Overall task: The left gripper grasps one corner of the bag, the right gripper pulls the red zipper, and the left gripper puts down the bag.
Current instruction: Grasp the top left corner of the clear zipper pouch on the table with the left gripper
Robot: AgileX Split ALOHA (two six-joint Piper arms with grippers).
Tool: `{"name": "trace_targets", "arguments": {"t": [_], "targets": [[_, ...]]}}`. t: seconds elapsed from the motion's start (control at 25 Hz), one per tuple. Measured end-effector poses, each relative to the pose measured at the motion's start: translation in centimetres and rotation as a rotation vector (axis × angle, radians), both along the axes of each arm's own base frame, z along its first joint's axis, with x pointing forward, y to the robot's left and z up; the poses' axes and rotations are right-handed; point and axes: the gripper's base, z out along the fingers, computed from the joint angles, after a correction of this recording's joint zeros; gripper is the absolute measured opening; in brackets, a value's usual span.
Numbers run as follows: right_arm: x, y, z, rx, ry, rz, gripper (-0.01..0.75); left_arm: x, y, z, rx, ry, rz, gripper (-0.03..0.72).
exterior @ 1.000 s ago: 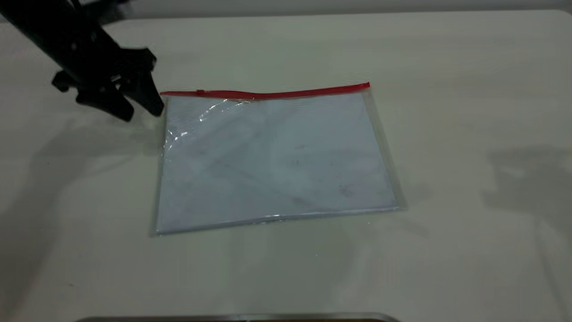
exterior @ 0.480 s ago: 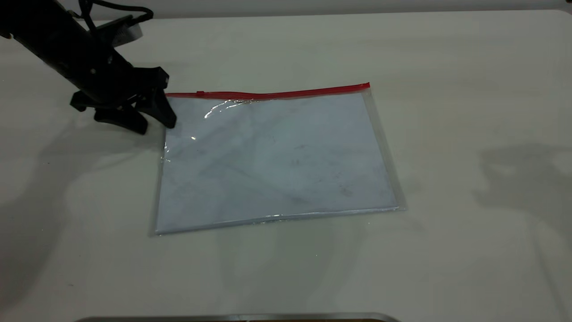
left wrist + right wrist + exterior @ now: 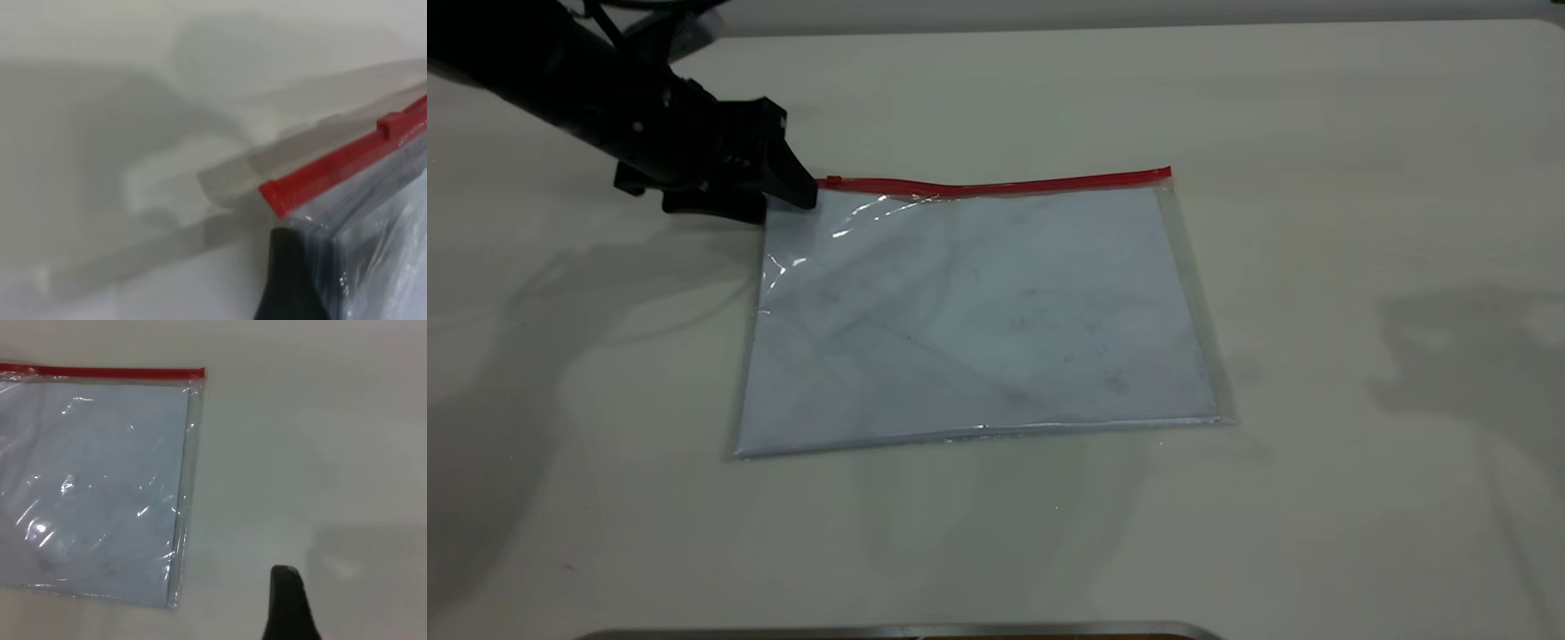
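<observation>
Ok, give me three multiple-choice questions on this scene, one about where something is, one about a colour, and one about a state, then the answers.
1. Where is the left gripper?
A. at the bag's corner where the zipper ends
B. over the bag's middle
C. at an all-clear corner

2. What colour is the zipper?
A. blue
B. red
C. black

3. How does the bag lie?
A. hanging in the air
B. folded in half
C. flat on the table

Answers:
1 A, the exterior view shows the claw at the strip's end.
2 B, the strip along the far edge is bright red.
3 C, its near edge and both clear corners rest on the table.
</observation>
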Motion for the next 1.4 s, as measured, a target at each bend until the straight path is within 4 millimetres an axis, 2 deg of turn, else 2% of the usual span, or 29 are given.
{"name": "trace_targets", "arguments": {"t": [0.4,0.72,0.8,0.88,0.96,1.04,1.08,1.2,1.4], "targets": [[0.0,0.0,0.0,-0.001,0.0,0.001,0.551,-0.5,-0.3,-1.5,-0.032,0.027,-0.024,0.569],[0.0,0.0,0.0,-0.001,0.0,0.001,0.551,-0.6,-0.4,-1.5,-0.037,0.017,-0.058,0.552],[0.0,0.0,0.0,-0.001,0.0,0.001,0.551,-0.7,-0.6,-1.4,-0.053,0.009,-0.081,0.507],[0.0,0.0,0.0,-0.001,0.0,0.001,0.551,-0.7,-0.8,-1.3,-0.07,-0.008,-0.11,0.415],[0.0,0.0,0.0,-0.003,-0.001,0.004,0.551,-0.7,-0.9,-1.2,-0.074,-0.037,-0.157,0.286],[0.0,0.0,0.0,-0.009,-0.003,0.012,0.551,-0.8,-1.1,-1.1,-0.072,-0.08,-0.223,0.12],[0.0,0.0,0.0,-0.013,-0.004,0.021,0.551,-0.8,-1.2,-1.0,-0.076,-0.101,-0.255,0.076],[-0.1,0.7,0.0,-0.041,-0.011,0.089,0.551,-0.8,-1.5,-0.7,-0.076,-0.208,-0.39,0.053],[0.4,3.6,-0.9,-0.087,-0.043,0.263,0.551,-0.9,-2.4,0.4,-0.107,-0.437,-0.7,0.053]]}}
